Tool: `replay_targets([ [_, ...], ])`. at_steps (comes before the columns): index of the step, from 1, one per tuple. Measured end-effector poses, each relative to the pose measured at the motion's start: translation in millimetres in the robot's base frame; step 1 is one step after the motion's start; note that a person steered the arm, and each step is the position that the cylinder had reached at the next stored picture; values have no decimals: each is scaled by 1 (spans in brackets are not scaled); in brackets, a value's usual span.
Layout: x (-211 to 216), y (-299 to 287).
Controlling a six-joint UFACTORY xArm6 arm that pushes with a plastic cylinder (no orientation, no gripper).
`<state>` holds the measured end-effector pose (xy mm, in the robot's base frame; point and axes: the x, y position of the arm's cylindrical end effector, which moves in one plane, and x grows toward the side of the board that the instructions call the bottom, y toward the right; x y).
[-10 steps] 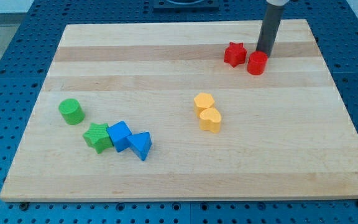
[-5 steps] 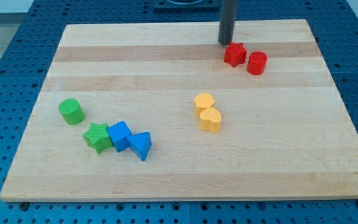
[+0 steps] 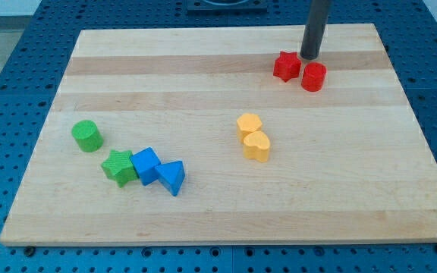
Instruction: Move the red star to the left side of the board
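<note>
The red star lies on the wooden board near the view's top right. A red cylinder stands just to its right, close beside it. My tip is down on the board just above the gap between the two, to the upper right of the star and right above the red cylinder. It looks slightly apart from the star.
A yellow hexagon and a yellow heart sit together at the centre right. At the lower left are a green cylinder, a green star, a blue cube and a blue triangle.
My tip went from the right of the red cylinder to the star's upper left, then back right to above the two red blocks. No block has visibly moved.
</note>
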<state>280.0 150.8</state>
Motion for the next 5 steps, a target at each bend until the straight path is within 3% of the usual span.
replay_targets([
  [3, 6, -2],
  [5, 38, -29],
])
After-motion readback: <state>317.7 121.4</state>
